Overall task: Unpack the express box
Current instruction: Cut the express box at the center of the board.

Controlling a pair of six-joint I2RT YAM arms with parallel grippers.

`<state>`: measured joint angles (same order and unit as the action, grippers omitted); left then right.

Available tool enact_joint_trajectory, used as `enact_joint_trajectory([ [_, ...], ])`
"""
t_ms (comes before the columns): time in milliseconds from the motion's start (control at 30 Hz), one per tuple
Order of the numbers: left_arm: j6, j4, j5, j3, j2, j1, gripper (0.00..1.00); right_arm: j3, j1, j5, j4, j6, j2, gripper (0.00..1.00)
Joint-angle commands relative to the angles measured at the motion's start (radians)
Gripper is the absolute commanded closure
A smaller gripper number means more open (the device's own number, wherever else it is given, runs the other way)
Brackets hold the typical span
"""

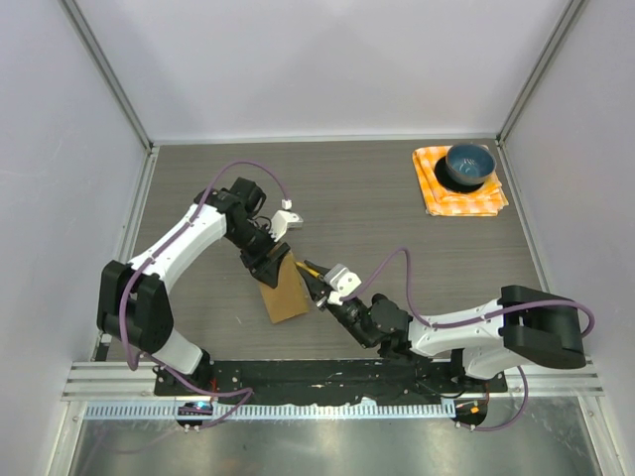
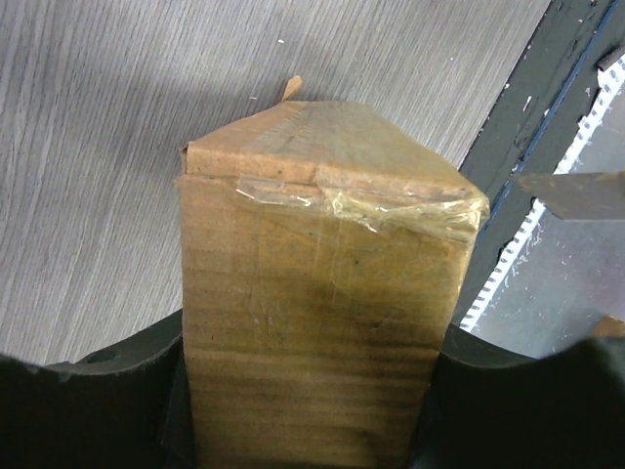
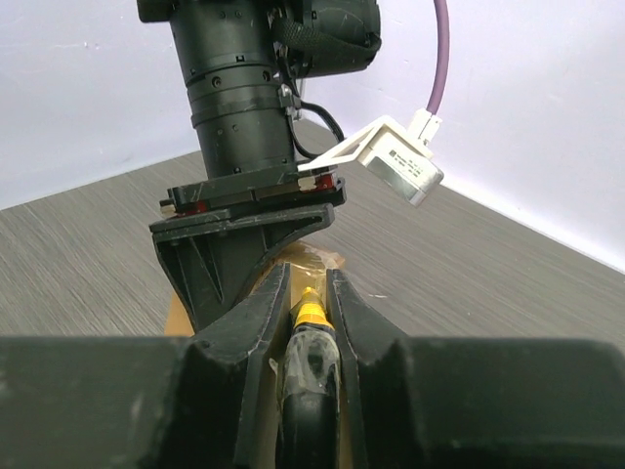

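Brown express box (image 2: pixel 312 322), clear tape (image 2: pixel 391 207)

The table (image 1: pixel 397 258) is a flat grey wood-grain surface, running from a black mounting plate (image 1: pixel 327 375) along its near edge to a white back wall (image 1: pixel 327 69). An orange checked cloth (image 1: pixel 446 203) lies flat in its far right corner. The express box (image 1: pixel 283 296) is tilted over the near middle; whether its lower end touches the surface cannot be told.
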<state>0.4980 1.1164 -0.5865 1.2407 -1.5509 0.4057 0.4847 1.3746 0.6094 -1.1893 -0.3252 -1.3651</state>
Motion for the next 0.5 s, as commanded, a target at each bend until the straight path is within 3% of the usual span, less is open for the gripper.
enact_joint_trajectory([
  [0,-0.013,0.016,-0.019,0.0,0.046,-0.001,0.7,0.035,0.004,0.029,-0.07,0.018,-0.019,0.99],
  [467,-0.009,0.013,-0.026,-0.01,0.057,0.001,0.71,0.042,-0.006,0.029,-0.078,0.054,-0.061,0.99],
])
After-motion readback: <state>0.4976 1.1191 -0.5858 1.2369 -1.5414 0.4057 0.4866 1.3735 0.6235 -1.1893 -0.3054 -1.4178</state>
